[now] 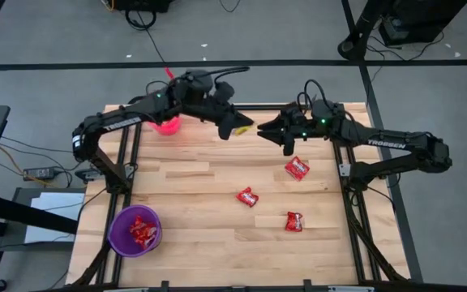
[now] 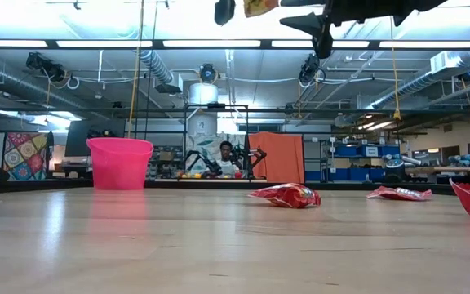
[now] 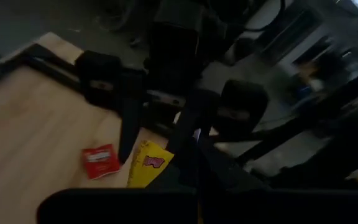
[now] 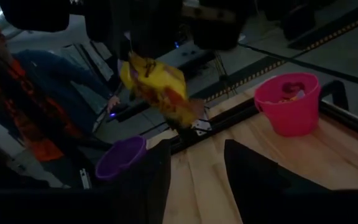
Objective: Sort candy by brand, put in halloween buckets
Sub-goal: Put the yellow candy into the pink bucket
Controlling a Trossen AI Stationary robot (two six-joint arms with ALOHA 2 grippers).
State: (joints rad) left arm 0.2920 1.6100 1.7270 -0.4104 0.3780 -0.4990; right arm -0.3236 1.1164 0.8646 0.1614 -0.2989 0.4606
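My left gripper (image 1: pixel 236 127) is shut on a yellow candy packet (image 1: pixel 244 128), high above the table's far middle. The packet also shows in the right wrist view (image 4: pixel 157 86), the left wrist view (image 3: pixel 146 167) and the low view (image 2: pixel 260 6). My right gripper (image 1: pixel 268 131) is open and faces the packet from the right, a little short of it; its fingers (image 4: pixel 145 180) touch nothing. Three red candy packets lie flat on the table (image 1: pixel 297 168), (image 1: pixel 247 196), (image 1: pixel 294 221). The pink bucket (image 1: pixel 167 125) stands at the far left under my left arm. The purple bucket (image 1: pixel 134 229) stands at the near left and holds red packets. My left gripper pinches the yellow packet by one end (image 4: pixel 135 67) between its two fingers, which point toward the table's right. The rest of the packet sticks out sideways from the fingers, toward the table's near side. It is lifted well clear of the table.
The pink bucket shows some candy inside in the right wrist view (image 4: pixel 288 102). A person in orange and blue (image 4: pixel 23 106) stands beyond the table. The wooden table top (image 1: pixel 193 182) is bare between the red packets and the purple bucket.
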